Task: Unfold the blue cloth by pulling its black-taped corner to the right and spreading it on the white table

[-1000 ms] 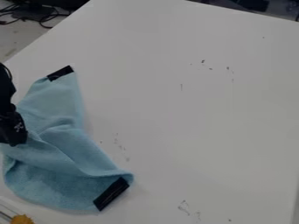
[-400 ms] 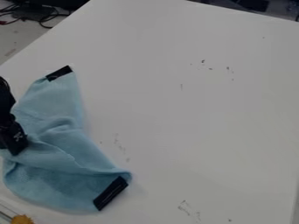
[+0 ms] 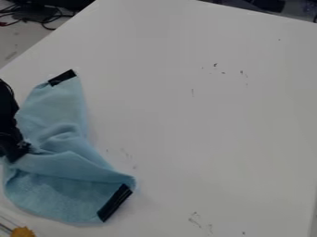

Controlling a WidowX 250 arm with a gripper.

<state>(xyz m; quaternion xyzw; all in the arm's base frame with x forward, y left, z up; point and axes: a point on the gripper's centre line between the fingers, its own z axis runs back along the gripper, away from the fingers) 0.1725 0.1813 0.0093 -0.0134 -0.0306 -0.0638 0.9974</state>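
Camera view: at the left edge, you have the black gripper (image 3: pixel 14 150) low over the left side of the light-blue cloth (image 3: pixel 55 120), its lower end against the crumpled part or just above it. You can't tell from this angle how far open the gripper is, nor whether it has hold of any of the cloth. Beyond it, in the far left corner, dark cables (image 3: pixel 48 21) lie off the table, beside a black object. In the near left corner, you can see a yellow-orange knob (image 3: pixel 23 232) next to a thin rod (image 3: pixel 5 228), cut off by the edge of the view.

Your cloth lies along the left part of the white table (image 3: pixel 248 139), narrower at its far end and broader at its near end, with folds bunched across its middle. One black patch (image 3: pixel 62 77) sits on its far corner; a longer black patch (image 3: pixel 114 203) runs aslant along its near right corner.

Just right of the cloth, you'll find faint scuffs (image 3: pixel 127 155) on the tabletop. Farther right are more marks (image 3: pixel 195 220) toward the near edge and small dark specks (image 3: pixel 215 65) toward the far side. Past the table's far right edge, you can see dark objects (image 3: pixel 266 4).
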